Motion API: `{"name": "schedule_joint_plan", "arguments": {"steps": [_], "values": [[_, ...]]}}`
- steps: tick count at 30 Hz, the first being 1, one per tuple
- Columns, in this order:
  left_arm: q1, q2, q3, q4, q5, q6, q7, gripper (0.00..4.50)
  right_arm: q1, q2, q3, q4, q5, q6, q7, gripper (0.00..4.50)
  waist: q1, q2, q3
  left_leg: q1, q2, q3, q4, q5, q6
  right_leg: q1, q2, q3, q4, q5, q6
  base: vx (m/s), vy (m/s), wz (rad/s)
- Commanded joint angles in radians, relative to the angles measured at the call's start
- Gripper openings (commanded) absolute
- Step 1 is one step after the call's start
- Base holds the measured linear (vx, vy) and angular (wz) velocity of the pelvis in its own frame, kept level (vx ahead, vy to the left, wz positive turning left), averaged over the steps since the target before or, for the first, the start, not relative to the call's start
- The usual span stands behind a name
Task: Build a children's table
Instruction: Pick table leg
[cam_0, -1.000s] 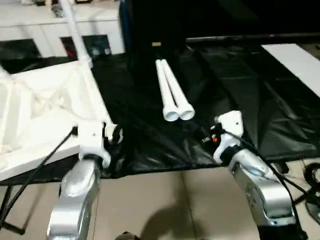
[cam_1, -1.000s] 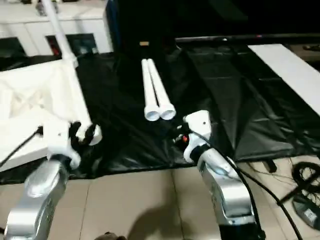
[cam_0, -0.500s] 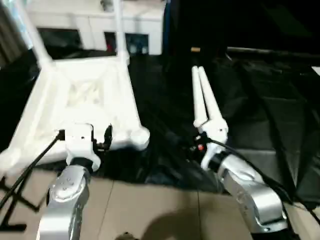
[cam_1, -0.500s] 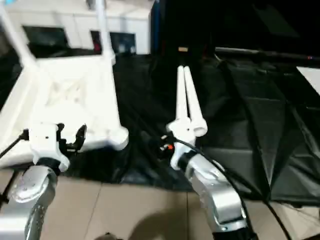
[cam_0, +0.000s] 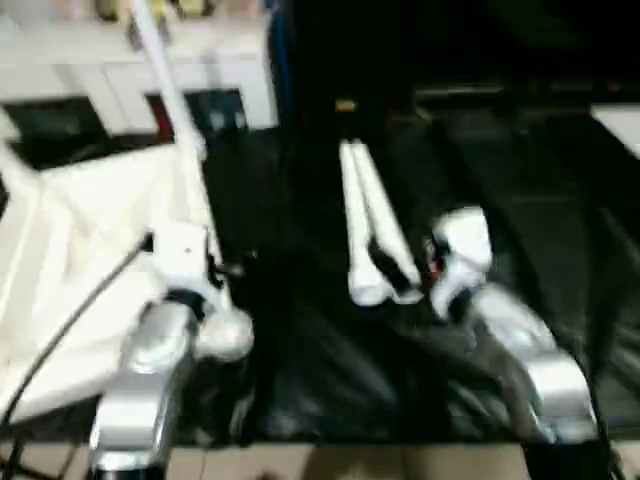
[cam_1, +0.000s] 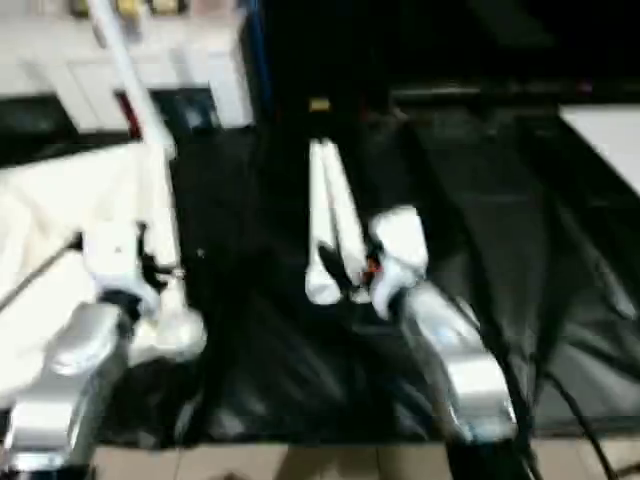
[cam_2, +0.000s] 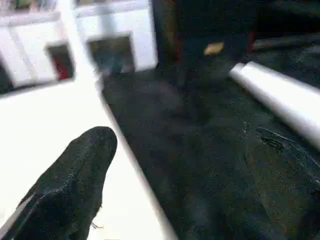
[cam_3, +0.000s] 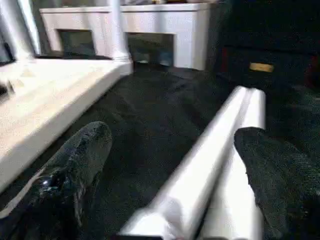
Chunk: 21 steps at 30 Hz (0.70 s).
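Note:
The white tabletop (cam_0: 80, 230) lies upside down on the left, with two legs (cam_0: 160, 70) standing upright in its far right and far left corner sockets. Two loose white legs (cam_0: 362, 215) lie side by side on the black cloth, flared ends toward me. My right gripper (cam_0: 398, 268) is open at those flared ends; in the right wrist view its fingers (cam_3: 75, 170) stand wide apart with both legs (cam_3: 220, 150) between them, not gripped. My left gripper (cam_0: 222, 268) is open above the tabletop's near right corner. One of its fingers (cam_2: 70, 185) shows over the tabletop's rim (cam_2: 125, 155).
A black cloth (cam_0: 520, 210) covers the work surface. A white cabinet with glass doors (cam_0: 110, 95) stands behind the tabletop. A white board (cam_0: 620, 125) lies at the far right. A black cable (cam_0: 70, 330) runs along my left forearm.
Both grippers have opened wide. My right gripper has come forward to straddle the flared ends of the two loose legs. The head camera has shifted and tilted.

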Motion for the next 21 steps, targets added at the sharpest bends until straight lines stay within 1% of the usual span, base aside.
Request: {"name": "schedule_joint_plan", "arguments": {"steps": [1,2,3,4,5,6,7,8,9,10,11,12,13,14,15,16,17,18,19,20,21], "values": [[0.003,0.002,-0.002,-0.002,-0.017,-0.004,-0.025,4.5,-0.013,0.001,0.013,0.025,-0.011,0.015,-0.013,4.44,-0.009,0.025,-0.068,0.106,0.171,-0.111,-0.043,0.553,0.206,-0.053,-0.088,0.055,-0.003,0.35,-0.029,0.079,0.035,-0.05],[0.002,0.002,-0.004,-0.001,-0.02,-0.006,-0.032,4.5,-0.019,0.003,0.013,0.029,-0.01,0.019,-0.014,4.44,-0.007,0.017,-0.063,0.096,0.168,-0.107,-0.045,0.604,0.214,-0.053,-0.097,0.067,-0.014,0.314,-0.048,0.0,0.0,0.0],[-0.009,0.02,-0.023,0.012,-0.029,-0.006,-0.074,4.5,-0.064,0.016,0.005,0.061,-0.009,0.043,-0.037,4.44,0.01,0.007,-0.055,0.063,0.124,-0.068,-0.048,0.524,0.18,-0.035,-0.099,0.071,-0.047,0.305,-0.091,0.0,0.0,0.0],[-0.017,0.038,-0.046,0.016,-0.038,0.006,-0.115,4.5,-0.101,0.029,-0.016,0.092,0.003,0.064,-0.051,4.44,0.019,-0.003,-0.047,0.017,0.08,-0.024,-0.057,0.279,0.118,-0.002,-0.119,0.071,-0.069,0.31,-0.147,0.0,0.0,0.0],[-0.022,0.052,-0.062,0.016,-0.038,0.013,-0.136,4.5,-0.126,0.034,-0.028,0.116,0.003,0.074,-0.063,4.44,0.027,-0.005,-0.047,0.011,0.077,-0.012,-0.062,0.17,0.091,0.01,-0.131,0.072,-0.073,0.302,-0.161,-0.092,0.007,-0.04],[-0.029,0.064,-0.072,0.02,-0.04,0.017,-0.158,4.5,-0.157,0.039,-0.038,0.153,-0.003,0.081,-0.081,4.44,0.034,-0.005,-0.051,0.018,0.087,-0.006,-0.071,0.041,0.054,0.008,-0.129,0.069,-0.071,0.293,-0.181,-0.092,0.007,-0.04],[-0.036,0.072,-0.078,0.024,-0.044,0.021,-0.174,4.5,-0.182,0.041,-0.045,0.183,-0.007,0.091,-0.093,4.44,0.034,-0.001,-0.04,0.023,0.098,-0.001,-0.091,-0.104,0.02,-0.003,-0.12,0.064,-0.075,0.203,-0.201,-0.104,-0.001,0.03],[-0.046,0.085,-0.084,0.031,-0.049,0.023,-0.198,4.5,-0.216,0.044,-0.051,0.225,-0.014,0.108,-0.11,4.44,0.029,0.002,-0.032,0.029,0.105,-0.001,-0.109,-0.258,-0.022,-0.01,-0.112,0.064,-0.077,0.071,-0.213,-0.093,0.007,0.01],[-0.061,0.104,-0.092,0.043,-0.056,0.028,-0.233,4.5,-0.269,0.043,-0.051,0.294,-0.045,0.121,-0.149,4.44,0.024,0.0,-0.029,0.03,0.105,0.002,-0.114,-0.325,-0.045,-0.015,-0.11,0.065,-0.08,0.004,-0.215,-0.093,0.007,0.01],[-0.076,0.125,-0.098,0.052,-0.063,0.033,-0.271,4.5,-0.323,0.047,-0.061,0.368,-0.041,0.126,-0.159,4.44,0.02,0.003,-0.024,0.034,0.101,0.003,-0.121,-0.424,-0.094,-0.024,-0.109,0.067,-0.084,-0.106,-0.209,-0.098,0.005,-0.04],[-0.079,0.13,-0.099,0.055,-0.065,0.034,-0.28,4.5,-0.336,0.048,-0.063,0.386,-0.041,0.127,-0.161,4.44,0.016,0.003,-0.02,0.035,0.097,0.001,-0.122,-0.477,-0.116,-0.029,-0.114,0.069,-0.085,-0.173,-0.209,-0.103,0.003,-0.09],[-0.104,0.157,-0.104,0.065,-0.082,0.05,-0.333,4.5,-0.424,0.054,-0.084,0.508,-0.022,0.14,-0.167,4.44,0.015,0.002,-0.02,0.037,0.096,0.001,-0.124,-0.529,-0.141,-0.031,-0.123,0.072,-0.097,-0.26,-0.189,-0.103,0.003,-0.09],[-0.109,0.161,-0.104,0.067,-0.087,0.055,-0.342,4.5,-0.442,0.056,-0.089,0.534,-0.016,0.145,-0.166,4.44,0.011,-0.002,-0.019,0.038,0.094,-0.001,-0.123,-0.542,-0.149,-0.039,-0.126,0.075,-0.098,-0.29,-0.187,-0.091,-0.002,-0.09],[-0.125,0.178,-0.105,0.066,-0.106,0.072,-0.374,4.5,-0.516,0.062,-0.116,0.644,0.01,0.163,-0.162,4.44,0.013,-0.005,-0.018,0.041,0.095,0.002,-0.121,-0.543,-0.147,-0.043,-0.13,0.077,-0.104,-0.304,-0.187,-0.075,-0.006,-0.06],[-0.127,0.181,-0.105,0.065,-0.109,0.074,-0.379,4.5,-0.528,0.063,-0.12,0.66,0.013,0.166,-0.162,4.44,0.013,-0.005,-0.018,0.038,0.096,0.003,-0.122,-0.535,-0.144,-0.043,-0.131,0.078,-0.105,-0.3,-0.187,-0.075,-0.006,-0.06],[-0.133,0.192,-0.106,0.058,-0.119,0.09,-0.393,4.5,-0.568,0.066,-0.128,0.725,0.02,0.16,-0.149,4.44,0.014,-0.005,-0.018,0.035,0.096,0.006,-0.124,-0.518,-0.14,-0.041,-0.129,0.077,-0.106,-0.289,-0.183,-0.061,-0.003,-0.06],[-0.136,0.206,-0.108,0.048,-0.128,0.104,-0.409,4.5,-0.61,0.07,-0.137,0.796,0.023,0.148,-0.14,4.44,0.016,-0.012,-0.027,0.03,0.097,0.011,-0.122,-0.459,-0.125,-0.038,-0.13,0.077,-0.097,-0.233,-0.189,0.0,0.0,0.0],[-0.136,0.206,-0.108,0.048,-0.128,0.104,-0.409,4.5,-0.61,0.07,-0.137,0.796,0.023,0.148,-0.14,4.44,0.016,-0.012,-0.03,0.026,0.096,0.012,-0.123,-0.421,-0.115,-0.034,-0.128,0.074,-0.092,-0.194,-0.199,0.0,0.0,0.0],[-0.13,0.231,-0.11,0.011,-0.145,0.137,-0.43,4.5,-0.677,0.074,-0.137,0.912,0.003,0.112,-0.147,4.44,0.023,-0.024,-0.035,0.014,0.099,0.024,-0.122,-0.313,-0.075,-0.028,-0.13,0.064,-0.086,-0.104,-0.213,0.0,0.0,0.0],[-0.109,0.261,-0.11,-0.046,-0.172,0.183,-0.456,4.5,-0.736,0.081,-0.138,1.024,-0.013,0.072,-0.166,4.44,0.025,-0.02,-0.035,0.017,0.098,0.029,-0.12,-0.299,-0.067,-0.034,-0.128,0.063,-0.086,-0.09,-0.224,0.0,0.0,0.0],[-0.1,0.27,-0.109,-0.068,-0.183,0.2,-0.463,4.5,-0.752,0.084,-0.14,1.055,-0.016,0.059,-0.173,4.44,0.024,-0.027,-0.035,0.009,0.098,0.034,-0.115,-0.262,-0.056,-0.032,-0.131,0.061,-0.081,-0.062,-0.255,0.0,0.0,0.0]]}}
